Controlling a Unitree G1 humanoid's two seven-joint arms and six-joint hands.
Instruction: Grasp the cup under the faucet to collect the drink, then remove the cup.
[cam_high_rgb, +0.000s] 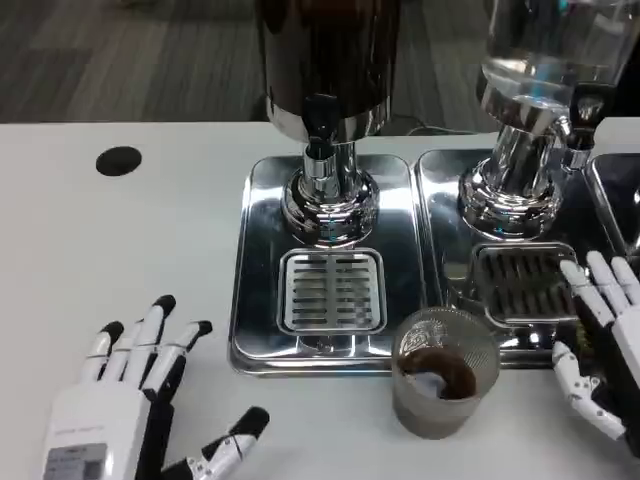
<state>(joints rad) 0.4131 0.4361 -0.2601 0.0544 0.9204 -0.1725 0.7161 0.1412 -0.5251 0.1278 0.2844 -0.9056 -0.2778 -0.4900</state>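
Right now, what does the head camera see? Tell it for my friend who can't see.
A clear cup with dark drink in it stands on the white table, in front of two shiny drink machines on metal trays. The robot's left hand is held open above the table, and its right hand is open beside the cup, not touching it.

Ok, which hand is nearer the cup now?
Right. The right hand sits open just beside the cup, on its right, not touching it. The left hand is held open much farther off, across the table to the cup's left.
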